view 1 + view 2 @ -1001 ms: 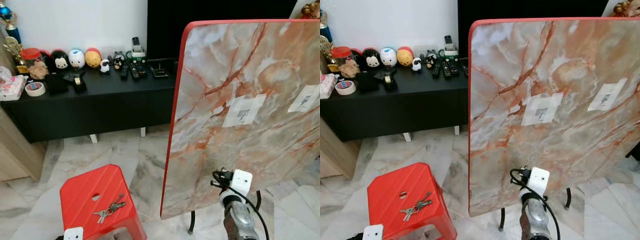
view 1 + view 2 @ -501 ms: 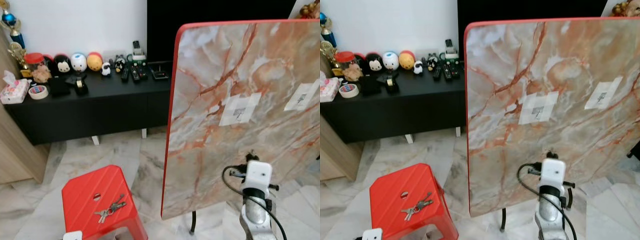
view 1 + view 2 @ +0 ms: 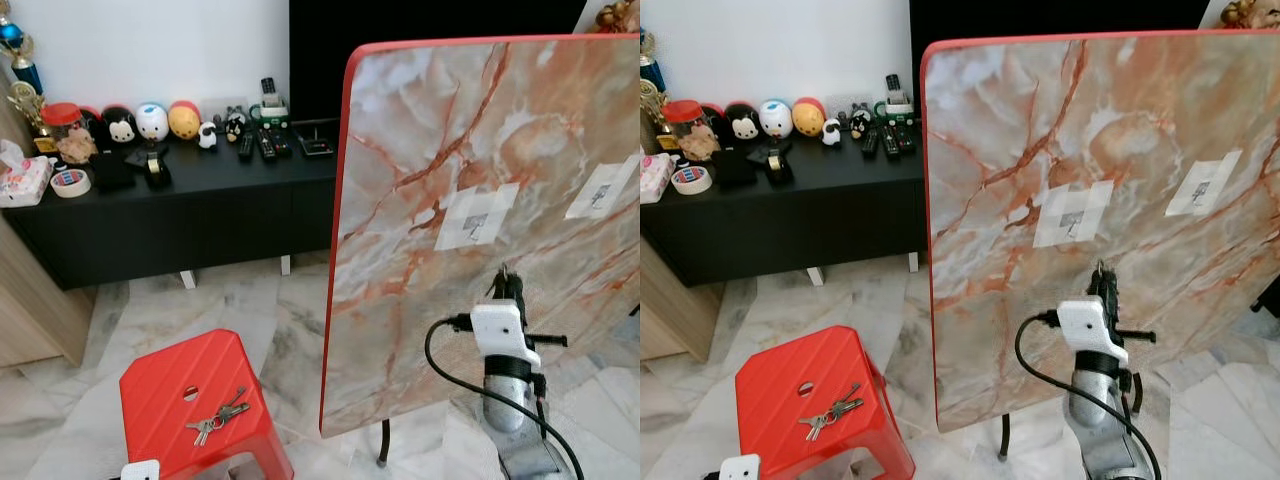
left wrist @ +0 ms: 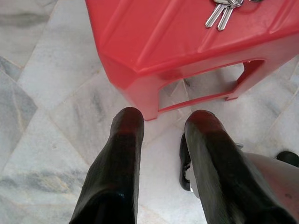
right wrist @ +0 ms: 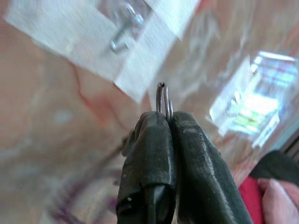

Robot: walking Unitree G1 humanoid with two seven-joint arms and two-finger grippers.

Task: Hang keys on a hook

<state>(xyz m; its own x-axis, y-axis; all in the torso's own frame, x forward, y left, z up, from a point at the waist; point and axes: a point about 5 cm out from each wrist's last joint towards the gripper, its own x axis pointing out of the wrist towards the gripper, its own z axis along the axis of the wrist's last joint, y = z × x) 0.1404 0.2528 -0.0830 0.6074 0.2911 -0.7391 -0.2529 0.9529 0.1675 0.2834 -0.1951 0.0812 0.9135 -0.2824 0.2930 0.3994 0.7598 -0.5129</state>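
Note:
An upright marble board (image 3: 480,150) with a red rim carries two metal hooks under white tape, one hook (image 3: 478,218) near its middle and another (image 3: 606,190) further right. My right gripper (image 3: 506,278) points about level just below the middle hook, in front of the board. In the right wrist view the hook (image 5: 124,32) lies close ahead, and the gripper (image 5: 163,116) is shut on a thin key ring (image 5: 163,99). A bunch of keys (image 3: 218,418) lies on a red plastic stool (image 3: 165,400). My left gripper (image 4: 161,123) hangs open, low beside the stool over the floor.
A long black cabinet (image 3: 180,215) with figurines, remotes and tape rolls stands against the white wall behind. The floor (image 3: 260,310) is marble tile. The board rests on thin black legs (image 3: 385,450). Something pink like a fingertip (image 5: 278,200) sits at the right wrist view's corner.
My right arm has risen and its gripper has turned about level, toward the board, coming closer under the middle hook. The stool and its keys have not moved.

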